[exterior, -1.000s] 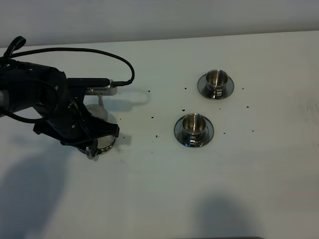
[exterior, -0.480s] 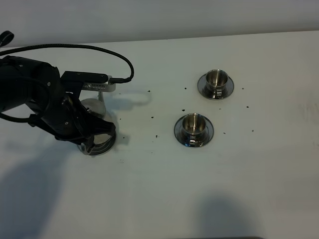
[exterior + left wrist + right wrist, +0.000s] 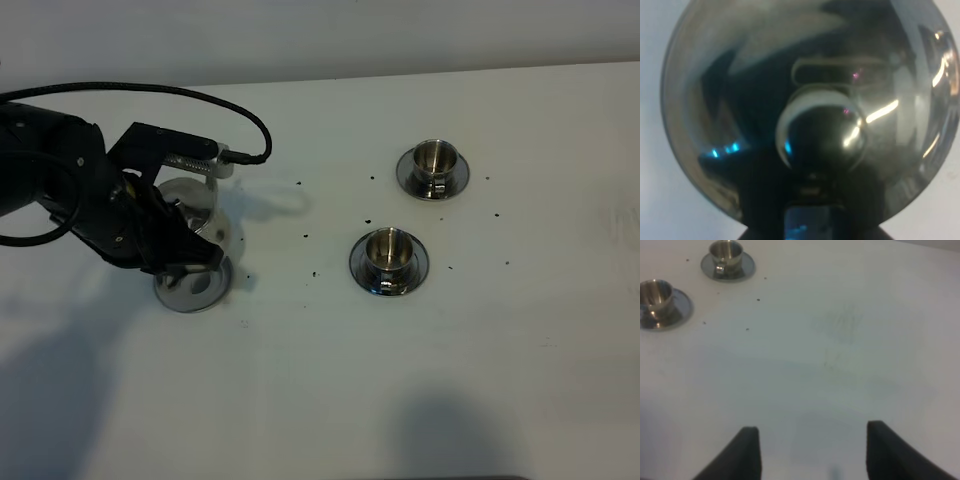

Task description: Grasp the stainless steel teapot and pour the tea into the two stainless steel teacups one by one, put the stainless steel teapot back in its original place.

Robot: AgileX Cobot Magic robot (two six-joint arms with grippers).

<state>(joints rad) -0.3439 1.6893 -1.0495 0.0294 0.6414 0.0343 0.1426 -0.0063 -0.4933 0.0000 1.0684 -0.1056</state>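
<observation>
Steel fills our left wrist view: the stainless steel teapot (image 3: 805,100) sits right under the left pincer (image 3: 178,255), which is clamped tight, apparently on its handle. We judge the grasp made; next we must carry it level from its saucer (image 3: 192,292) towards the nearer teacup (image 3: 388,250).

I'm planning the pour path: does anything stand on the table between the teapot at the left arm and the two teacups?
Nothing visible does. Between the teapot and the nearer teacup there is only bare white table with a few small dark specks. The way to the farther teacup is just as open.
</observation>
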